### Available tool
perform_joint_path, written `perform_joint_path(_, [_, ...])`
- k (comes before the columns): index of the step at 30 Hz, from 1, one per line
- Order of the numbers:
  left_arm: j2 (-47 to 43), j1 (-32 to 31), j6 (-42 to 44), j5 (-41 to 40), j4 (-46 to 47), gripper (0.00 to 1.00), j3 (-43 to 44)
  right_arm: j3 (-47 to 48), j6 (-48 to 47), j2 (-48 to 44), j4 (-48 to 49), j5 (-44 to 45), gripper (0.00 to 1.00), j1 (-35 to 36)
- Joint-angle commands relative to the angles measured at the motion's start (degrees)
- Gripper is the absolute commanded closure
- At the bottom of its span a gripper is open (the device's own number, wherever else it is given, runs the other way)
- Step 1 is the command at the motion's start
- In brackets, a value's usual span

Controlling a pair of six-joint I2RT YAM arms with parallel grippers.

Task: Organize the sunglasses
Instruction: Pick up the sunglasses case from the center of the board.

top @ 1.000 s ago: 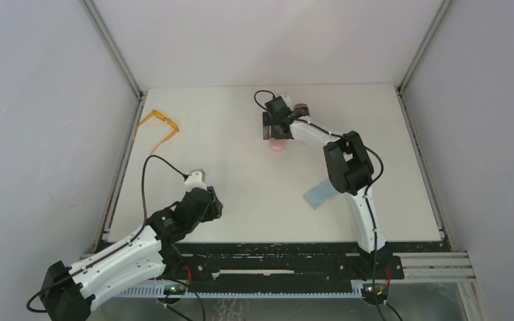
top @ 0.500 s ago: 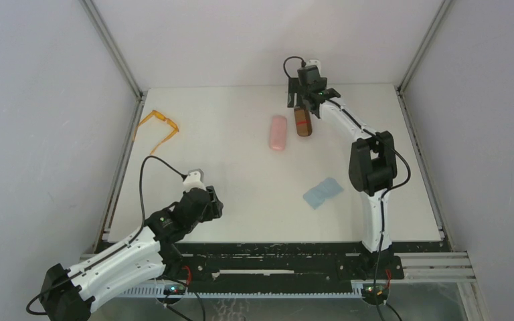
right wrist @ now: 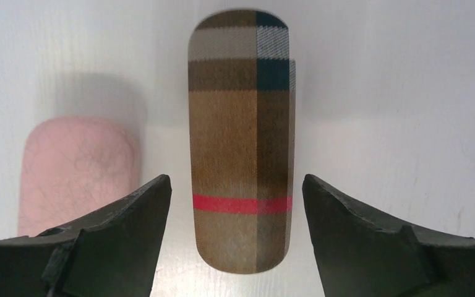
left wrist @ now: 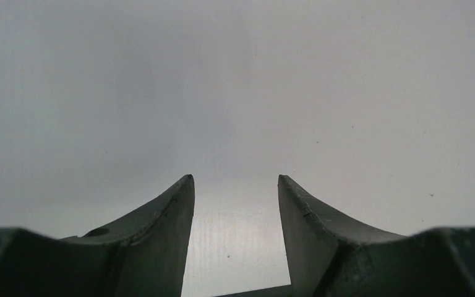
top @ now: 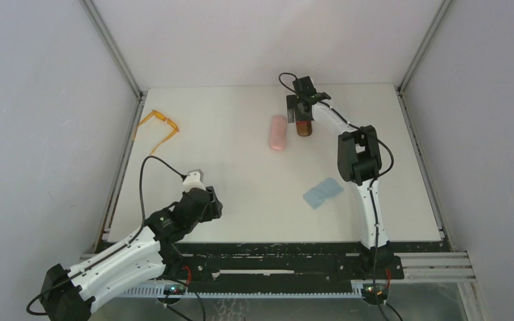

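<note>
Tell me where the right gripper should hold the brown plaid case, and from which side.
Grip the brown plaid case across its narrow width, near the red stripe, coming down from above. It lies flat on the table, long and slim, so its long sides suit the jaws. The right gripper straddles it, open wider than the case. The pink case lies close beside it.

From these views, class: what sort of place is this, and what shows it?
Probably a robotics test cell: left arm and right arm bolted at a white table's near edge, plain grey walls enclosing it, orange sunglasses as props.
</note>
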Motion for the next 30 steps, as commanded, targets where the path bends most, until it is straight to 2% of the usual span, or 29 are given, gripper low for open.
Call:
perform_joint_path(1, [-0.13, 0.57, 0.17, -0.99, 0.7, 0.43, 4.3, 5.66, -0.57, 2.02, -1.38, -1.21, 0.24, -0.8])
perform_joint_path(5, [-0.09, 0.57, 0.09, -0.9, 0.69, 0.43, 4.35, 6.48, -0.46, 3.17, -1.9, -1.17, 0.3, -1.03])
perform_joint_path(15, [0.47, 0.63, 0.04, -0.68, 0.82, 0.43, 4.45, 6.5, -0.72, 3.57, -2.45, -2.28, 0.31, -1.82])
perform_joint_path(22, [0.44, 0.74, -0.09, -0.51, 0.74, 0.43, 4.48, 6.0, -0.27, 3.46, -2.85, -3.32, 0.47, -2.13])
perform_joint_path(30, [-0.45, 0.83, 0.16, 0.23, 0.7, 0.44, 5.21, 0.36, -1.36, -3.84, 0.96, -1.69, 0.56, -2.13])
